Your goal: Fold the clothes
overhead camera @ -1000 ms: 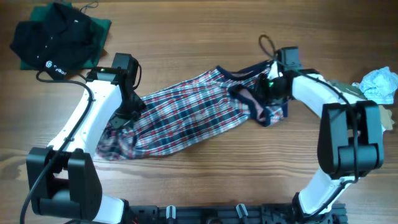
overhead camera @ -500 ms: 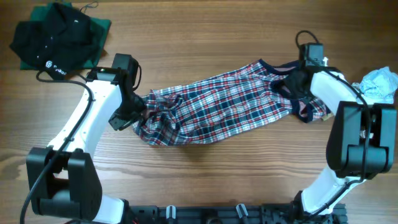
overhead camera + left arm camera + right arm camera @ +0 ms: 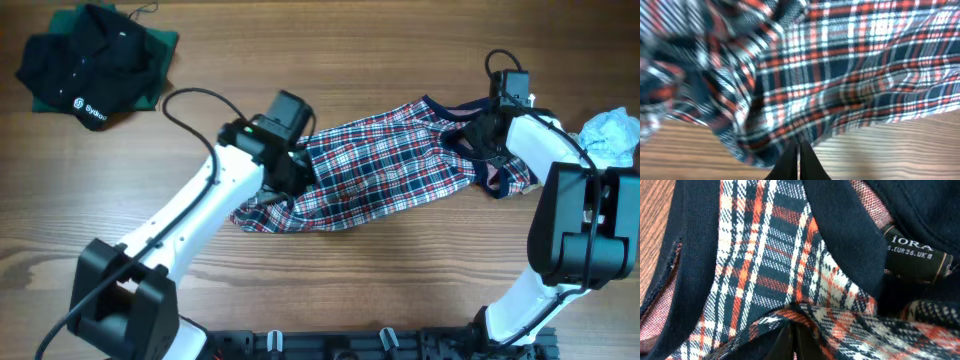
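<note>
The clothes in play are a long red, navy and white plaid cloth (image 3: 390,170) lying slantwise across the table's middle, bunched at its lower left end (image 3: 262,212). My left gripper (image 3: 295,175) sits over the cloth's left part. In the left wrist view its fingers (image 3: 799,161) are shut, empty above the plaid cloth. My right gripper (image 3: 486,135) is at the navy neckline (image 3: 500,185) on the right end. In the right wrist view it (image 3: 792,341) is shut on a plaid fold beside the navy trim (image 3: 840,225) and a size label (image 3: 912,255).
A black garment (image 3: 90,60) lies on a green cloth (image 3: 160,42) at the far left corner. A crumpled pale blue cloth (image 3: 610,135) sits at the right edge, with an olive piece (image 3: 562,142) beside it. The right arm's cable (image 3: 500,62) loops above the neckline.
My left gripper has swung right, from the cloth's left end toward its middle, passing above the cloth. The right gripper pulled the neckline rightward earlier and now holds still.
</note>
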Robot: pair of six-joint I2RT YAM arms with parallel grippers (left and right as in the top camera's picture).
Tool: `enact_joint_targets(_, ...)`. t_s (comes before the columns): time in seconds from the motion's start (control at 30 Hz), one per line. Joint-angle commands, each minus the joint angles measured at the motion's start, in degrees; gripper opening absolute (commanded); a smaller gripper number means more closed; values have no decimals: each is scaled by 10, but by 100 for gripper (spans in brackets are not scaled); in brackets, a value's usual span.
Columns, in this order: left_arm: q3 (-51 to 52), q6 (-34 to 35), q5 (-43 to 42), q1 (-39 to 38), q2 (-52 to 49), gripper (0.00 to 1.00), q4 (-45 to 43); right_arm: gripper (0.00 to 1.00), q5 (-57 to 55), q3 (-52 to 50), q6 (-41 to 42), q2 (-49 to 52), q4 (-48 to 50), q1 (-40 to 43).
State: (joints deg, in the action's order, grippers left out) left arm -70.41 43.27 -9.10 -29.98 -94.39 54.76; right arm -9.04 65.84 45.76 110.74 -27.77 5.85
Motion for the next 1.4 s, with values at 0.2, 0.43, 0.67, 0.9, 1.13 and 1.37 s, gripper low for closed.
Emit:
enact_joint_targets(0.2, -9, 39, 0, -29, -120, 4, -59, 4, 18, -32, -30, 42, -16, 11)
enact_joint_targets(0.43, -9, 42, 98, 38, -145, 4, 69, 4, 19, -32, -51, 42, -16, 11)
enact_joint_targets(0.67, -9, 42, 153, 80, -145, 4, 176, 4, 18, -32, -51, 42, -14, 11)
enact_joint_targets(0.9, -9, 179, 317, 117, -144, 4, 328, 4, 19, -32, -51, 42, -9, 11)
enact_joint_targets(1.13, -60, 168, 317, 108, -102, 4, 314, 4, 56, -32, -51, 42, 7, 11)
enact_joint_targets(1.37, -102, 12, 164, -33, -42, 4, 72, 5, 62, -32, -53, 42, 10, 11)
